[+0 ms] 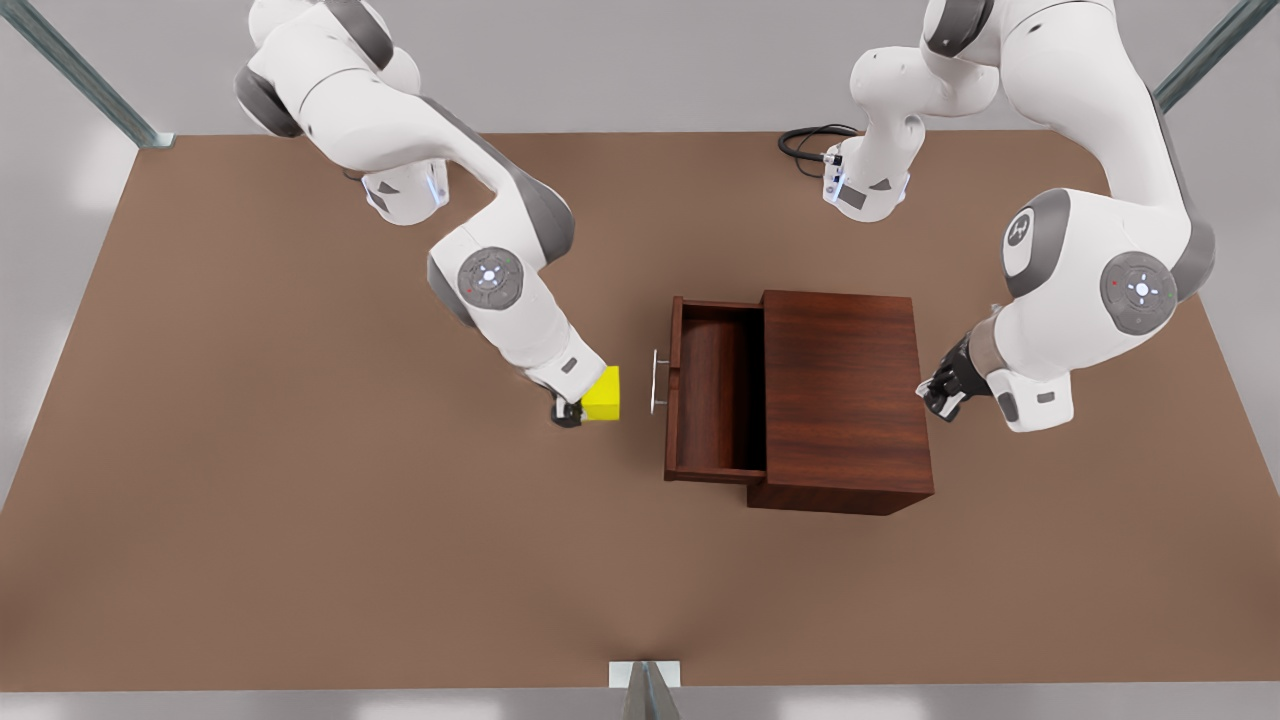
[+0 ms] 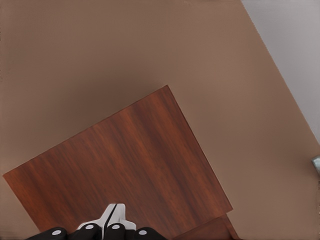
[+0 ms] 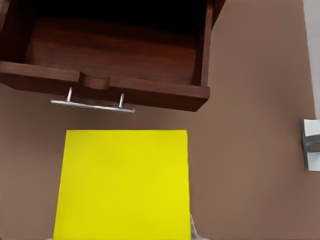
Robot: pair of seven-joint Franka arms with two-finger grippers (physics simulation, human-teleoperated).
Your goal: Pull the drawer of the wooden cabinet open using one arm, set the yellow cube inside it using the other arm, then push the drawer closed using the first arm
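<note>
The wooden cabinet (image 1: 845, 395) shows dark reddish wood grain with a smooth satin finish. Its drawer (image 1: 712, 395) is the same wood, fronted by a slim shiny metal handle (image 3: 93, 105). Beside that handle, the yellow cube (image 3: 122, 184) looks plain, smooth and matt.

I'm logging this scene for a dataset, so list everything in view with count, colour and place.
wooden cabinet: one, dark reddish-brown, mid-table.
drawer: one, same wood, pulled open toward the front view's left, nothing inside.
handle: one, silver bar, on the drawer front.
yellow cube: one, bright yellow, just outside the handle, in the right gripper.
table: one, brown.
cable: one, black, far table edge.
right gripper: one, holding the cube.
left gripper: one, black, shut, waiting behind the cabinet's back.
</note>
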